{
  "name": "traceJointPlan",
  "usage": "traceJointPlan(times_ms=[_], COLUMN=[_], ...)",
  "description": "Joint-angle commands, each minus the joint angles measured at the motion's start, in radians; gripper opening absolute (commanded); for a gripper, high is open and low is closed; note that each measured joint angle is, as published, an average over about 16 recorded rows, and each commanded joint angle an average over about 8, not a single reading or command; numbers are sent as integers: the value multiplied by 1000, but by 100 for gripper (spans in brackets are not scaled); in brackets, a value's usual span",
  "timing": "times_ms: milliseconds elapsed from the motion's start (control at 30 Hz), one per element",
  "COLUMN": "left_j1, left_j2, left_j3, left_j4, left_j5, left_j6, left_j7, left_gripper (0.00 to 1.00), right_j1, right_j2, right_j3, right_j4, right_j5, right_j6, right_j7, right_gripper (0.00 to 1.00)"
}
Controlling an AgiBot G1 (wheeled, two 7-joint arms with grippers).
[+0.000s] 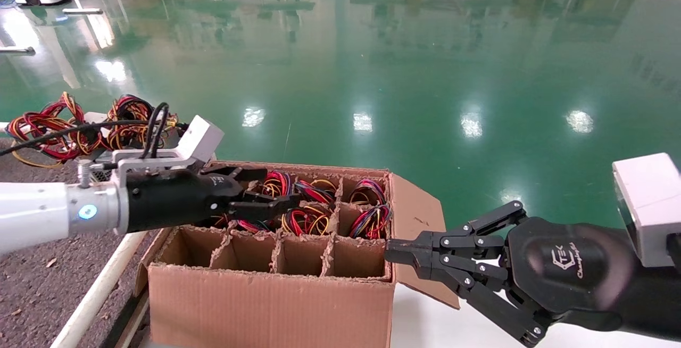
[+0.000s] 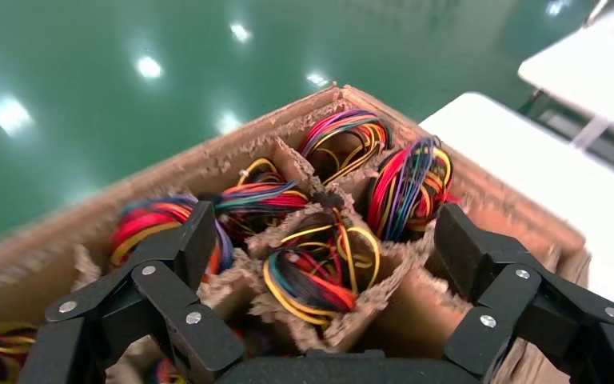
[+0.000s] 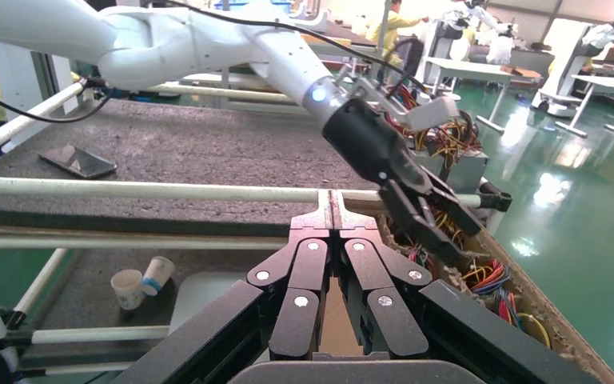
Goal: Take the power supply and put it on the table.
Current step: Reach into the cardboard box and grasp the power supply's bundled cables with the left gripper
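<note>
A cardboard box (image 1: 266,305) with paper dividers holds several power supplies, each showing only its coil of coloured wires above a cell. My left gripper (image 1: 274,188) hangs open just above the box. In the left wrist view its fingers straddle one red, yellow and black coil of a power supply (image 2: 320,268), apart from it. That same coil (image 1: 306,220) sits in the second row in the head view. The dark speckled table (image 1: 32,284) lies to the box's left. My right gripper (image 1: 391,252) is shut on nothing, beside the box's right wall.
More wire-topped units (image 1: 69,130) stand at the table's back left. A white tube rail (image 1: 96,295) edges the table beside the box. A box flap (image 1: 420,215) sticks out to the right. The white tabletop (image 1: 441,326) lies under my right arm. Two paper cups (image 3: 140,280) sit below the table.
</note>
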Motion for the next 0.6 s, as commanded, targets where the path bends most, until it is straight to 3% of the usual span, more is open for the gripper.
traceJointPlan(times_ms=[33,200,467,600], left_j1=[-38,-60,-47,-48], left_j2=[33,57,52,70], left_j3=[16,21,23,36], left_j4=[64,115,100,122], left_j5=[5,-3,-2,12], left_j6=[15,32,26,23], left_j7=[-64,-98,-84,-104], left_gripper=[100,100,100,100], right_j1=[0,0,0,0], right_j2=[0,0,0,0], right_j3=[0,0,0,0], right_j4=[0,0,0,0], right_j5=[0,0,0,0], right_j6=[0,0,0,0], right_j7=[0,0,0,0], right_gripper=[0,2,100,100])
